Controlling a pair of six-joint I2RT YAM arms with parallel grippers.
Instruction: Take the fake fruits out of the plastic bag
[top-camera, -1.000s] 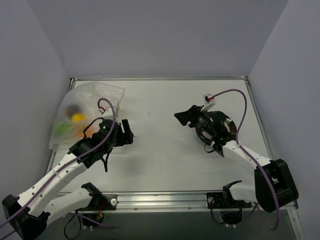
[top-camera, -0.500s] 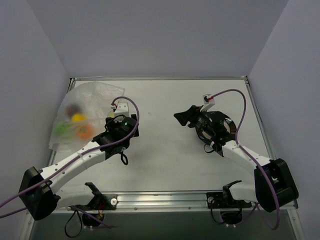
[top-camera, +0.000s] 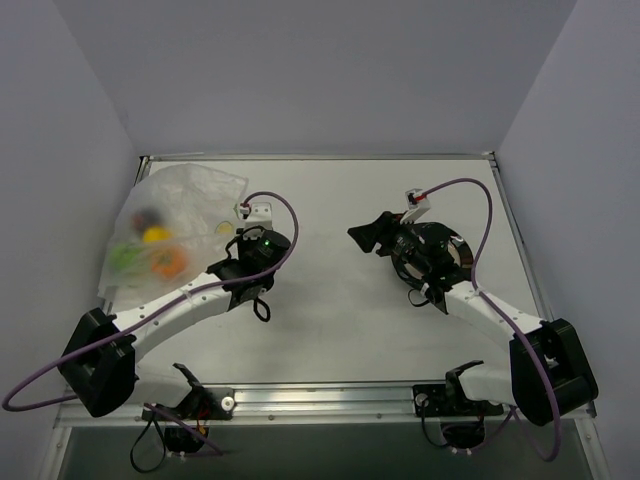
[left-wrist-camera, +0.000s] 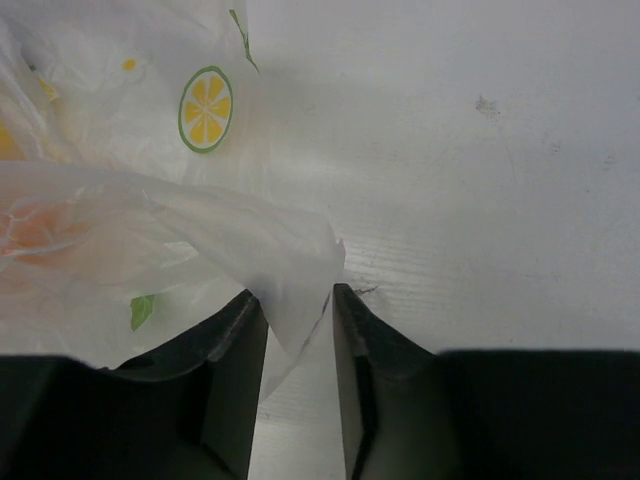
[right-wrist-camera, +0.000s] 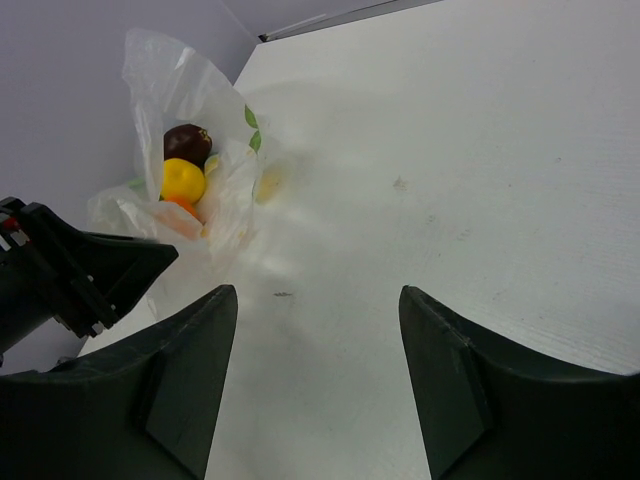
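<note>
While slumped at ten o'clock on the table (top-camera: 330, 300), bulges as a bag (top-camera: 180, 200) with dark, yellow, orange and green fruits (right-wrist-camera: 182, 180) inside. Pinched at its four-o'clock edge by the left gripper (left-wrist-camera: 295, 295), fingers narrow on a fold of plastic. Faced from three o'clock, well apart, by the right gripper (right-wrist-camera: 318, 298), fingers spread wide.

Bright diffuse light washing the white table (top-camera: 340, 200), soft shadows pooling mid-table, the plastic bag (left-wrist-camera: 110, 130) glaring pale, its contents blurring from above
</note>
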